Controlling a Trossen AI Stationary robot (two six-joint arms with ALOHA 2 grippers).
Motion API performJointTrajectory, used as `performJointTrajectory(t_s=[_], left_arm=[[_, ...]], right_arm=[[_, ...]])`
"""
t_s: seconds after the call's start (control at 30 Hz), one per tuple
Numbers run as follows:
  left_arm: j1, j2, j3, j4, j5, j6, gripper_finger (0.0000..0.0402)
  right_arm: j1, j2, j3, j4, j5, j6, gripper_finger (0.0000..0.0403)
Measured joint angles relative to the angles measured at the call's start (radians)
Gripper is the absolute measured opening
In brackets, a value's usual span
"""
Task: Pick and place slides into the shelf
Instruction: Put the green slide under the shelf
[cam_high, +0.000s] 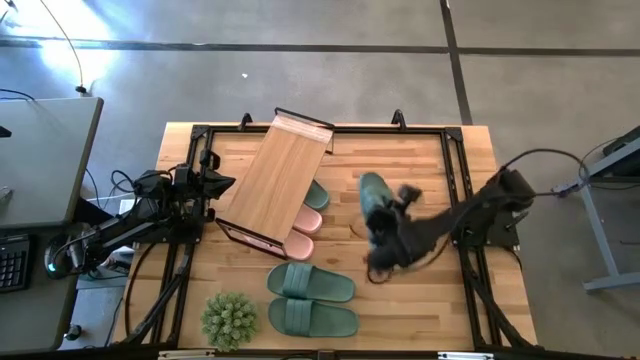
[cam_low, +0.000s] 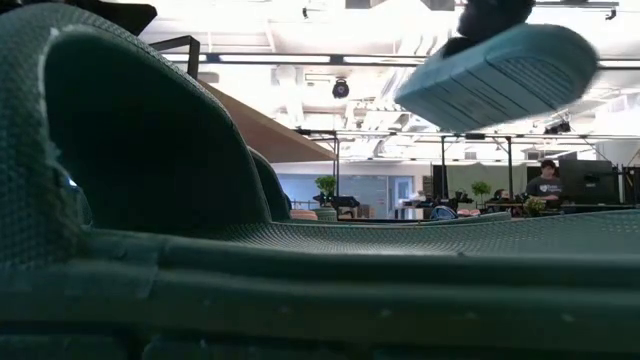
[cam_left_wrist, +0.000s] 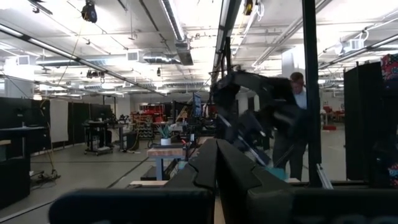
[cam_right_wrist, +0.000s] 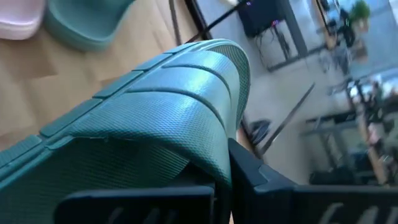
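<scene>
Both arms are dark, jointed and matte, the right hand (cam_high: 385, 255) black and blocky, with black cables trailing from each base.

Shelf (cam_high: 272, 180): top board covering most of the pink slides (cam_high: 303, 232) and one green slide (cam_high: 316, 194); only their heel ends showing beside it; frame beneath mostly hidden. Lifted green slide (cam_high: 377, 203): smeared by motion in the high view; whole, just below the top edge in the low view; filling the left and middle of the right wrist view, hiding the right gripper's fingertips. Near green slide (cam_low: 300, 270): blocking almost the whole table in the low view. Person (cam_low: 545, 181): clearly visible in the left wrist view.
</scene>
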Motion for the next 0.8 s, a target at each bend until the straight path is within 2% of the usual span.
performJointTrajectory(t_s=[0.1,0.17,0.27,0.33,0.37,0.53,0.67,0.8], left_arm=[[0.0,0.0,0.0,0.0,0.0,0.0,0.0001],[0.0,0.0,0.0,0.0,0.0,0.0,0.0001],[0.0,0.0,0.0,0.001,0.0,0.003,0.0001],[0.0,0.0,0.0,0.002,0.0,0.007,0.0001],[0.0,0.0,0.0,0.002,0.0,0.007,0.0001],[0.0,0.0,0.0,0.002,-0.035,0.009,0.0001],[0.0,0.0,0.0,0.002,-0.077,0.033,0.0001],[0.0,0.0,0.0,0.001,-0.087,0.035,0.0001]], right_arm=[[-0.104,-0.075,0.004,0.123,-0.011,-0.318,0.0],[-0.18,-0.127,-0.016,0.265,-0.059,-0.562,0.0],[-0.313,-0.211,-0.086,0.533,-0.25,-0.937,0.0],[-0.397,-0.259,-0.15,0.671,-0.385,-1.108,0.0],[-0.439,-0.277,-0.184,0.712,-0.423,-1.179,0.0],[-0.581,-0.317,-0.334,0.806,-0.482,-1.482,0.0],[-0.658,-0.3,-0.46,1.024,-0.613,-1.659,0.0],[-0.697,-0.264,-0.56,1.288,-0.607,-1.798,0.0]])
